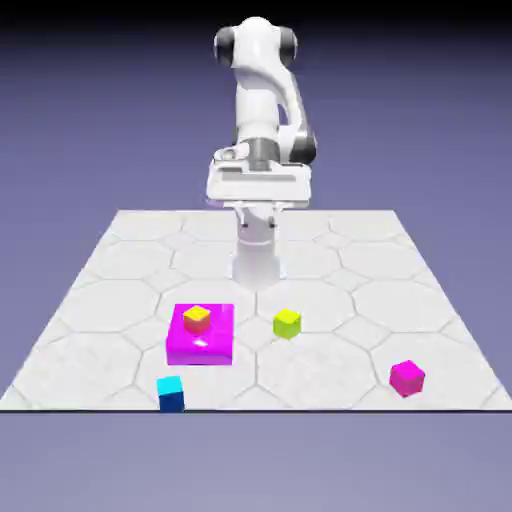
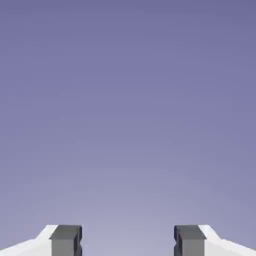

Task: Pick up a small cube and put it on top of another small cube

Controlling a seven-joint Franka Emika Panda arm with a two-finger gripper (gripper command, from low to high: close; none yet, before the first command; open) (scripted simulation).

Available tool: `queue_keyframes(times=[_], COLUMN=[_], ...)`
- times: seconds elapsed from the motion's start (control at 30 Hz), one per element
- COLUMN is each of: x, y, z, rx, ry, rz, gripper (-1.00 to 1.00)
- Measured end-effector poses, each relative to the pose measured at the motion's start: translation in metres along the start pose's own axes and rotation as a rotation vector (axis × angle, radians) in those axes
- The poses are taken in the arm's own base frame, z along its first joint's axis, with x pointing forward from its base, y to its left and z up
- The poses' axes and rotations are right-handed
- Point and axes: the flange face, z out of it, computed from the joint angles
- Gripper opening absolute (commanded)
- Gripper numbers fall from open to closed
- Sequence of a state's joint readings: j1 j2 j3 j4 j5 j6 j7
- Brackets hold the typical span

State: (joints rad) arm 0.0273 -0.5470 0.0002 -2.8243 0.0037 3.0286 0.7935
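The small cube, lime, sits on the desk in the exterior view, right of the magenta block bearing the yellow-orange cube; no container here! Pick and stack both remain, I reckon. Over to the hand view: the fingers gape wide, nothing between them!

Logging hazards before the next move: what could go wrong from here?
Two risks, as I judge it. The yellow cube with orange sides rests on the magenta block, so a pass over that block could knock it off. The blue cube sits at the table's near edge; a nudge toward the camera might tip it over. The open gripper holds nothing and faces only backdrop in the hand view, so that view can't yet guide a grasp.
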Motion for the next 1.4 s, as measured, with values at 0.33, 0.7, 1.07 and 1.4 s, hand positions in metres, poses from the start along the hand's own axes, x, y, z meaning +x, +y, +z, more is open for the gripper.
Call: queue_keyframes(times=[0.33, 0.7, 1.07, 1.4], x=[-0.112, -0.222, -0.254, -0.232], y=[0.051, 0.127, 0.158, 0.135], z=[0.076, 0.104, 0.152, 0.123], rx=[-0.288, -0.703, -0.701, -0.697], ry=[-0.260, -0.340, -0.343, -0.352], rz=[0.351, 0.647, 0.648, 0.650], gripper=[0.00, 0.00, 0.00, -1.00])
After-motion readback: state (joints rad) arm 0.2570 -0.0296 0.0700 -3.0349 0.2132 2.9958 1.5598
